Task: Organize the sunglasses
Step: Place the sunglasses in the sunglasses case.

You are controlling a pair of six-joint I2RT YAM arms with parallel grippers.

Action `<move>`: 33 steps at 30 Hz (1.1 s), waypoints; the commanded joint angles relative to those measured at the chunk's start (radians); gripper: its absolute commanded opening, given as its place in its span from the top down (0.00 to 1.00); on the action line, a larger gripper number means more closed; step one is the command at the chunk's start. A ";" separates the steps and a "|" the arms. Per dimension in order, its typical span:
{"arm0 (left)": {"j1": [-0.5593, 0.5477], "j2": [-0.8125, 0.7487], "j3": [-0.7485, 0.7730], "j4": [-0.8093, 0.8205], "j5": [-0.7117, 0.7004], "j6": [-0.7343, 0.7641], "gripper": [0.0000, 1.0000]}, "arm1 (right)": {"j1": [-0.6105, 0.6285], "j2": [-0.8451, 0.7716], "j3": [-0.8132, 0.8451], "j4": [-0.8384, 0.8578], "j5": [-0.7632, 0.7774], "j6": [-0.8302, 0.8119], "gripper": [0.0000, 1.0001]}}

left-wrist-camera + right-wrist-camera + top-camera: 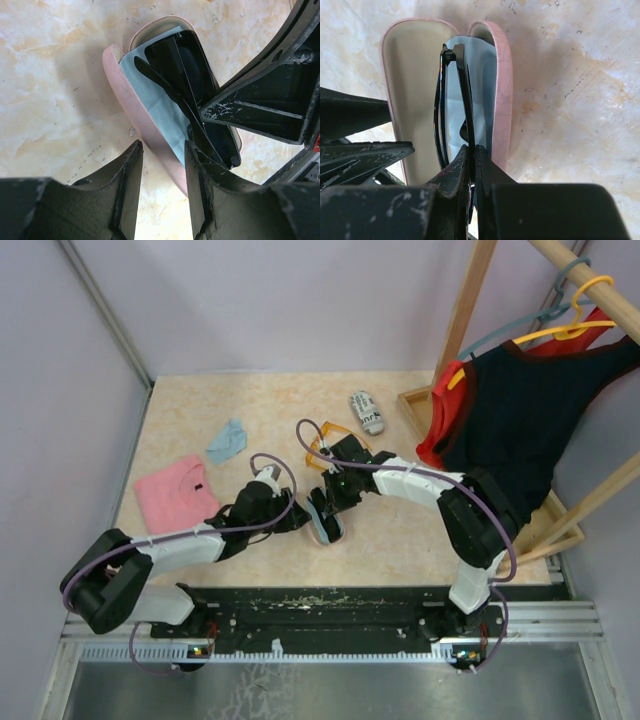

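Right pincer (472, 155) partly hides black sunglasses (186, 57), pink case (121, 80)

The left arm (180, 545) lies low, its elbow back by the base and its forearm reaching forward and inward. The left claw (162, 146) has its jaws partly apart, with the wall of the case (125, 95) running in between them; whether they press it or only straddle it is unclear. The right arm (420, 480) rises from its base, bends at a high elbow and stretches inward. The right claw (471, 150) sits just right of the left claw, jaws closed on one thin arm of the sunglasses (464, 100).
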 commanded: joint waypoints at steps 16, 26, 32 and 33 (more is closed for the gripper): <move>0.004 0.039 0.067 0.013 0.018 0.035 0.54 | 0.008 0.009 0.049 -0.006 0.086 -0.033 0.83; 0.004 0.061 0.081 0.011 0.027 0.037 0.54 | 0.008 -0.038 0.064 -0.028 0.129 -0.046 0.72; 0.004 0.071 0.093 0.005 0.032 0.043 0.54 | 0.008 -0.090 0.066 -0.050 0.186 -0.054 0.70; 0.004 0.073 0.093 0.004 0.031 0.044 0.54 | 0.007 -0.099 0.066 -0.054 0.197 -0.055 0.70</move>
